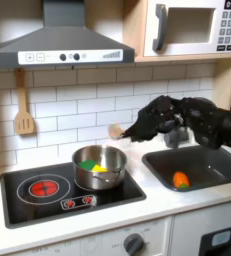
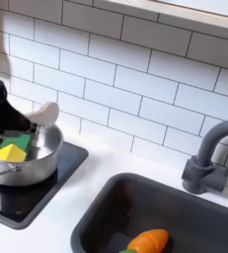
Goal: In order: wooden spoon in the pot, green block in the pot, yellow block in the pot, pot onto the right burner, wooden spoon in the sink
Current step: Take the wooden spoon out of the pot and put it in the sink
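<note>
1. My jaws point(image 1: 124, 130) hang above the cooktop point(image 1: 27, 200), just off the pot's rim on the first exterior view's right, with my black arm point(image 1: 192, 120) reaching in from that side over the sink point(image 1: 219, 165).
2. I am gripping the wooden spoon point(image 1: 115, 131); its pale oval bowl sticks out past my jaws toward the tiled wall. In the second exterior view the same spoon bowl point(image 2: 45, 114) shows tilted up above the pot's far rim, clear of the metal.
3. The pot point(image 1: 99, 166) stands on the right burner in the first exterior view, covering the ring. The left burner point(image 1: 44, 186) glows red and uncovered beside it.
4. Inside the pot lie the green block point(image 2: 20, 142) and the yellow block point(image 2: 11, 151), touching each other, the yellow one nearer the camera in the second exterior view.
5. The sink, in the counter point(image 1: 137, 210), holds an orange-red toy point(image 1: 181, 180) with a bit of green at one end; the grey faucet point(image 2: 206, 158) rises at its far side in the second exterior view.
6. A slotted wooden spatula point(image 1: 23, 112) hangs on the wall at the first exterior view's left, under the range hood point(image 1: 62, 45).
</note>
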Controlling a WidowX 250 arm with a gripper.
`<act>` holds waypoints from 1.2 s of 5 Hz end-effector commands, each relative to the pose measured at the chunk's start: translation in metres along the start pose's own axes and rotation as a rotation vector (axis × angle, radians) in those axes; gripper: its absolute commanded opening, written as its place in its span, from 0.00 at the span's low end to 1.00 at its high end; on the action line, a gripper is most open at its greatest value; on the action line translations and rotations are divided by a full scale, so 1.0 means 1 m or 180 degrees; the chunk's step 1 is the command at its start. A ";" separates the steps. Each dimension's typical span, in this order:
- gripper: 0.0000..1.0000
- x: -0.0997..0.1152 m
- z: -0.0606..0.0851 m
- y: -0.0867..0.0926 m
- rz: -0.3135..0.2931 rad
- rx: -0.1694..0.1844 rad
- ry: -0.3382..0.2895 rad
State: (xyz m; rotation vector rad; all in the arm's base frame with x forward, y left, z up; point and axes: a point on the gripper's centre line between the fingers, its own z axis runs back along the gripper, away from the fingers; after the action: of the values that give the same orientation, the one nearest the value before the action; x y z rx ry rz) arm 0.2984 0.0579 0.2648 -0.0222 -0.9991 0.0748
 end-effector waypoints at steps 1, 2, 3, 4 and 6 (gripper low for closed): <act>0.00 0.020 0.014 -0.007 -0.0055 0.0001 -0.0277; 0.00 0.033 0.016 -0.002 -0.0047 0.0049 -0.0409; 0.00 0.063 0.032 0.000 -0.0131 0.0121 -0.0719; 0.00 0.081 0.054 0.009 -0.0135 0.0263 -0.0972; 0.00 0.061 0.038 0.000 -0.0164 0.0109 -0.0687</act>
State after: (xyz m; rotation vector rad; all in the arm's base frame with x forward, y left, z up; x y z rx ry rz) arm 0.2998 0.0653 0.3385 0.0477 -1.2120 0.0583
